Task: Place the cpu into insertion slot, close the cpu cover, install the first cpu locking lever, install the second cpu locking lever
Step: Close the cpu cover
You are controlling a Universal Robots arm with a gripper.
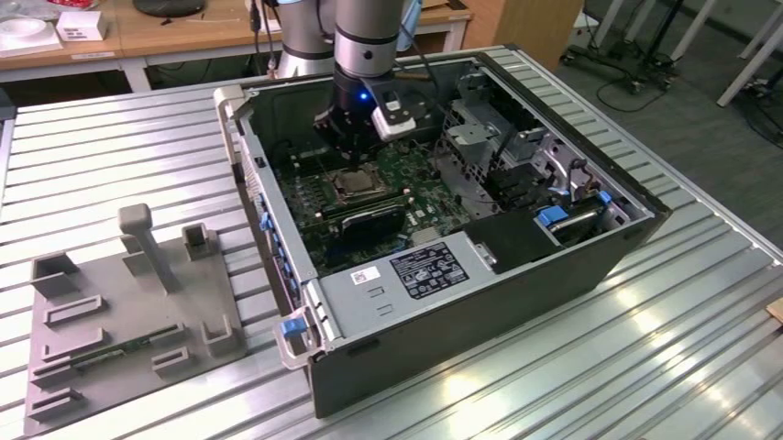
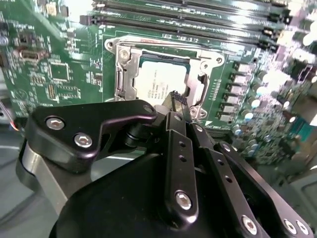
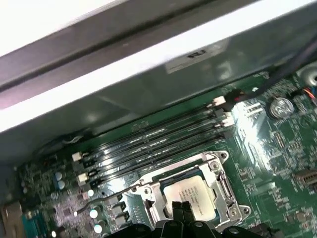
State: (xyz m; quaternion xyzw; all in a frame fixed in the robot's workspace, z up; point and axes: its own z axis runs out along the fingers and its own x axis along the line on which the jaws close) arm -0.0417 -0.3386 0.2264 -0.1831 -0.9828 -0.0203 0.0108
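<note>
The cpu (image 3: 190, 191) lies flat on the board (image 3: 257, 144) — cover (image 3: 222, 184) down around it. Gripper (image 3: 182, 210) hangs just over its edge, jaws pinched together, holding nothing.

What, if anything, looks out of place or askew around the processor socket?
Nothing looks damaged. The cpu sits square in the insertion slot, with the cpu cover apparently down around it. One oddity: in the first wrist view a thin metal lever angles away from the slot, seemingly unlatched.
</note>
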